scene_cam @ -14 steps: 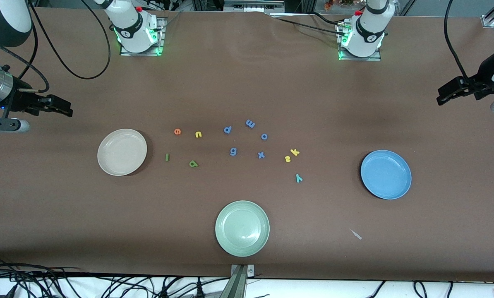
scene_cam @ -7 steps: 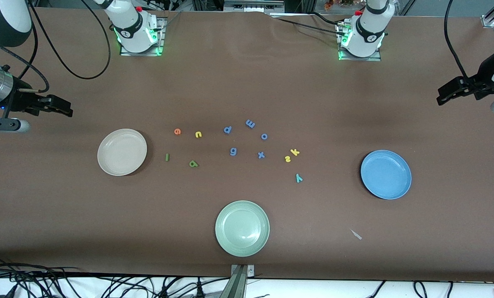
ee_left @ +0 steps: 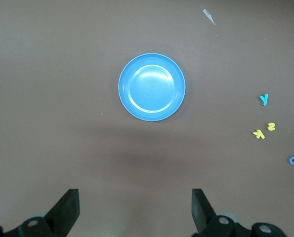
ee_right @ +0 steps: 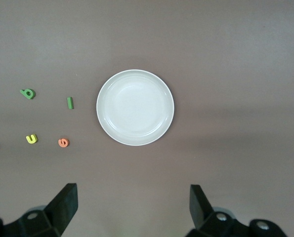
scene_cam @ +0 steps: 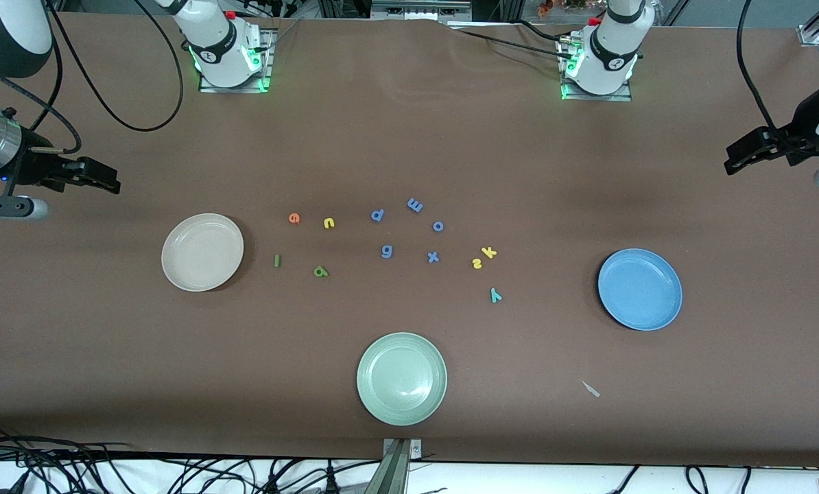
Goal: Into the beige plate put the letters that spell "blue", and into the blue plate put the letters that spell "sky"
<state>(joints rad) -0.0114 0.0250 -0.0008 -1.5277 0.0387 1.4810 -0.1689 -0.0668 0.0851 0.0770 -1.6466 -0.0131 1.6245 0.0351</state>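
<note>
- Right gripper (ee_right: 132, 210): fingers spread wide and empty, raised over bare table at the right arm's end, with the beige plate (ee_right: 135, 107) in its wrist view.
- Left gripper (ee_left: 135, 212): fingers likewise released and holding nothing, raised over bare table at the left arm's end, looking down on the blue plate (ee_left: 151, 87).
- Both plates are empty; no letter has been placed yet.
- "Blue" set, beside the beige plate toward the table's middle: orange e (scene_cam: 294, 218), yellow u (scene_cam: 328, 223), dark green l (scene_cam: 277, 260), dark green b (scene_cam: 321, 272). The l lies closest to the plate.
- "Sky" set, between the middle and the blue plate: yellow s (scene_cam: 477, 263) and yellow k (scene_cam: 489, 252) lie touching or nearly so; teal y (scene_cam: 495, 295) lies nearer the front camera.
- Procedure, judged: assign each arm to its adjacent set. Descend vertically, centre the fingers across a narrow stroke, close gently.
- Caution: separate s from k on approach, or both may lift together.
- Do not take the five blue letters (scene_cam: 387, 251) in the middle or use the pale green plate (scene_cam: 401, 379).
</note>
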